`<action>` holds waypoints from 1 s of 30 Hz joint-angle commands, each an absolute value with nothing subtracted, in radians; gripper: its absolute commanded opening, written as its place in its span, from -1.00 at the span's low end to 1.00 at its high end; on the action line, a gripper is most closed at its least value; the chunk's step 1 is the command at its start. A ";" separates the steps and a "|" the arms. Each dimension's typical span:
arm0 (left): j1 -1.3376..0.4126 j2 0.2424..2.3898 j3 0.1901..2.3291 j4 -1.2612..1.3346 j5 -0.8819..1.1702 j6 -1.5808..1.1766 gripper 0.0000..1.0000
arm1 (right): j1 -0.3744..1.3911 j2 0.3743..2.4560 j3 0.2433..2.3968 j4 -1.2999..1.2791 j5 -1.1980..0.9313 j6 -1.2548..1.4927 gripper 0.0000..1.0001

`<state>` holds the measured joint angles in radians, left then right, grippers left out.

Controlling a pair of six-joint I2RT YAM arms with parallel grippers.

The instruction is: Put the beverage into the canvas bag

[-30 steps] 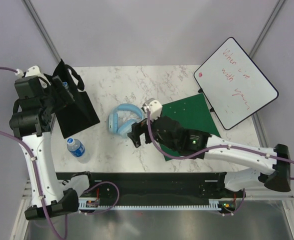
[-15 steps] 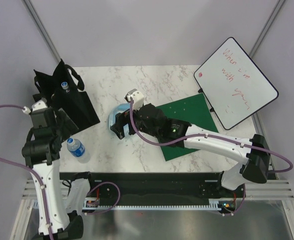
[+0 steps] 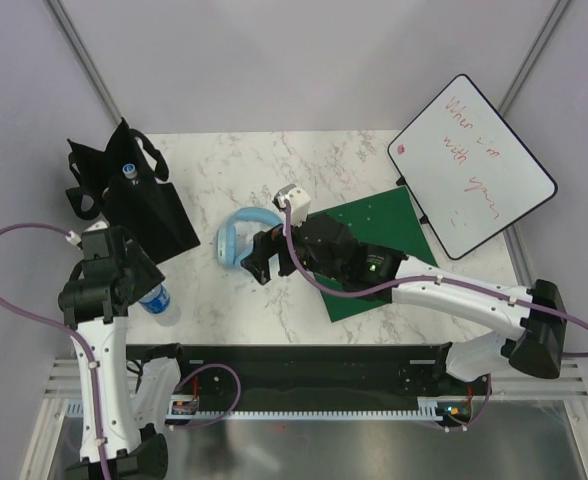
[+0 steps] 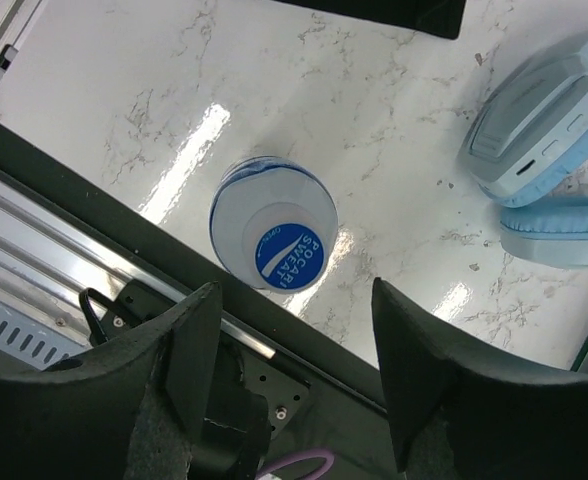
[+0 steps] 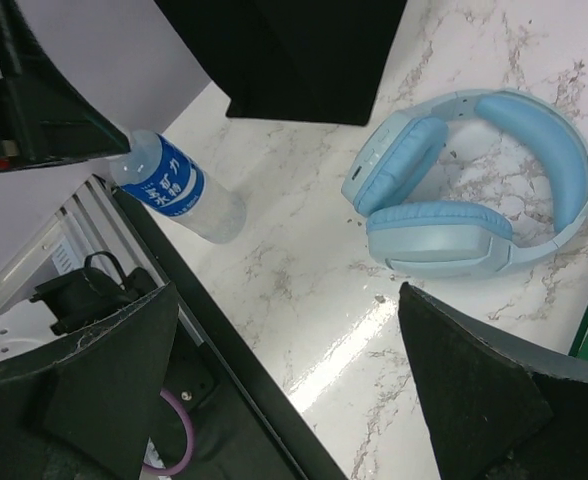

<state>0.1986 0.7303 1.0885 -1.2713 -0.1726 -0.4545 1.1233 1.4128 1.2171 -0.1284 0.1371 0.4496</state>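
Hanging over the standing water bottle (image 4: 266, 218) with the left gripper (image 4: 296, 292) spread wide.
Close by the blue headphones (image 5: 444, 235) with the right gripper (image 5: 286, 345) spread wide too; black canvas bag (image 3: 156, 215) nearby.

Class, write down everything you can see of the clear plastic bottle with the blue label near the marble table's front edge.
The clear plastic bottle stands upright on the white marble table, near its front-left edge. It has a blue cap printed Pocari Sweat and a blue label band around a see-through body. Nothing grips it: the left gripper hovers open above it.
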 commanded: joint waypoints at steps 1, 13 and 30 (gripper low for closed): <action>0.196 0.762 1.086 -1.230 -0.182 -0.512 0.34 | 1.120 1.335 1.204 -0.095 0.158 0.459 0.96; 0.196 0.784 1.017 -1.177 -0.218 -0.503 0.24 | 1.115 1.293 1.180 -0.101 0.187 0.436 0.96; 0.196 0.813 1.069 -1.175 -0.241 -0.443 -0.05 | 1.114 1.290 1.170 -0.107 0.181 0.457 0.96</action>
<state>0.1986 0.8112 1.0203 -1.2007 -0.2401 -0.4614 1.1160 1.3190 1.1793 -0.1272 0.1738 0.4465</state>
